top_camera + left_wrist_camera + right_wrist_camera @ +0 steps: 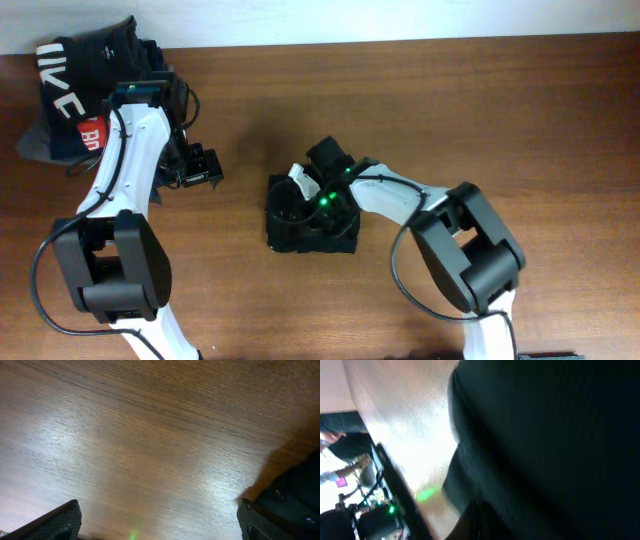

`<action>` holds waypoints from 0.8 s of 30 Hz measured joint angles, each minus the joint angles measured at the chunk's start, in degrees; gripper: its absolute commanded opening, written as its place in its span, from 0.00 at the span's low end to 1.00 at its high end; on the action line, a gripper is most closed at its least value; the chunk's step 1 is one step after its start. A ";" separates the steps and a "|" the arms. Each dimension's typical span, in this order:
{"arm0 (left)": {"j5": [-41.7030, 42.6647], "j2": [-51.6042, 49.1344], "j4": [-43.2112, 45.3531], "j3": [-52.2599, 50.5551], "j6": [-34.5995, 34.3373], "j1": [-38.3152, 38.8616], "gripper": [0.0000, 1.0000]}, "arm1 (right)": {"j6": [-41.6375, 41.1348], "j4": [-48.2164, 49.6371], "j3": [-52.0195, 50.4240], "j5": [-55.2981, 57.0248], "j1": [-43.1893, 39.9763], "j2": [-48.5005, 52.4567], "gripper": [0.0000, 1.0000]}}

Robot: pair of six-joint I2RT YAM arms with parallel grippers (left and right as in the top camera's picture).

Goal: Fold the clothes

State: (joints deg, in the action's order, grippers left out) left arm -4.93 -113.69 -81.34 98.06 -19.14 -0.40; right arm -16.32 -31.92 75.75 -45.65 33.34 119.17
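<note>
**A:** Where does the black garment [308, 230] lie?

**B:** It's mid-table [500, 100], bundled into a compact, nearly square wad with hardly any long axis. The right gripper [325, 192] sits directly on top of it, pressed into the fabric. Its wrist view shows mostly black cloth, so I can't tell whether the jaws are closed or parted.

**A:** And the other arm?

**B:** The left gripper [196, 166] hangs over bare wood, jaws spread wide and holding nothing. The bundle lies off to its right, near but apart. The right arm is plainly the nearer one.

**A:** Any writing?

**B:** None shows on the bundle. The folded dark garment [70, 90] in the far-left corner carries big white block letters. I read "K" and "E", and the rest is tucked away. Its red label [92, 133] is too small to read.
</note>
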 measured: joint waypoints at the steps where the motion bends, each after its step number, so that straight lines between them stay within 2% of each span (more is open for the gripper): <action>1: 0.09 0.00 0.00 -0.02 0.09 0.00 0.99 | 0.57 -2.45 0.79 0.46 -0.26 -1.27 0.29; 3: 0.94 0.00 0.20 -0.04 1.01 0.00 0.99 | 1.99 -8.04 3.67 2.32 -0.90 -4.72 0.68; 5: 3.15 0.00 0.85 -0.04 2.93 0.00 0.99 | 3.28 -14.75 8.63 5.68 -1.68 -9.40 0.98; 13: 18.27 0.00 5.64 -2.78 13.81 0.00 0.99 | 5.01 -36.15 23.23 21.27 -3.56 -25.51 0.99; 18: 27.93 0.02 9.75 -10.03 19.52 0.00 0.99 | 5.18 -42.05 23.74 27.41 -3.72 -29.18 0.99; 24: 39.65 0.00 19.56 -22.60 23.82 0.00 0.99 | 5.55 -43.87 23.69 30.71 -3.80 -29.79 0.99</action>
State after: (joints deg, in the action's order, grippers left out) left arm 34.72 -113.69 -61.78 75.46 4.69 -0.40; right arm -10.76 -75.79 99.44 -14.94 29.54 89.38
